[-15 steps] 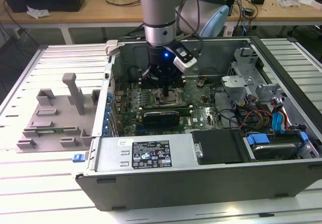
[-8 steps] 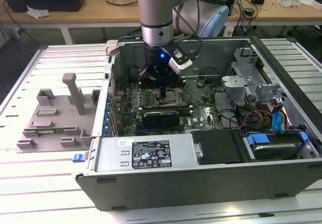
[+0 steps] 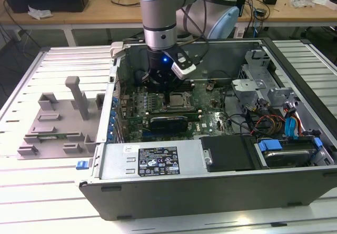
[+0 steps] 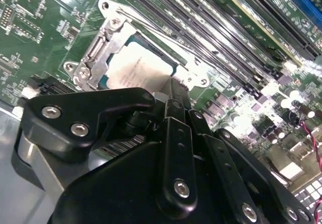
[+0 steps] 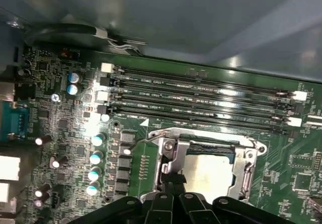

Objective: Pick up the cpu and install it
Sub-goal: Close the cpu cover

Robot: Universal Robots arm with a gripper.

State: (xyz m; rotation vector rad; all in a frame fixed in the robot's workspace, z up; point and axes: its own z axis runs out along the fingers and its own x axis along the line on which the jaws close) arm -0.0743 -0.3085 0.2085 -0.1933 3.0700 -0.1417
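The cpu (image 5: 211,171) lies flat in the motherboard socket, its silver top (image 4: 136,70) showing inside the metal socket frame (image 5: 249,158). In the exterior view the cpu (image 3: 178,100) sits just under the arm's tool, inside the open computer case (image 3: 221,192). My gripper (image 5: 173,179) hangs over the socket's edge beside the chip, fingertips drawn together into one narrow black tip (image 4: 176,89). Nothing shows between them. In the exterior view the gripper (image 3: 169,93) reaches straight down into the case, and its body hides part of the socket.
Long memory slots (image 5: 201,90) run alongside the socket, and a row of capacitors (image 5: 95,156) stands on its other side. The case holds a drive cage (image 3: 263,81), cables (image 3: 274,123) and a power supply (image 3: 152,160). A grey fixture tray (image 3: 58,123) lies at the exterior view's left.
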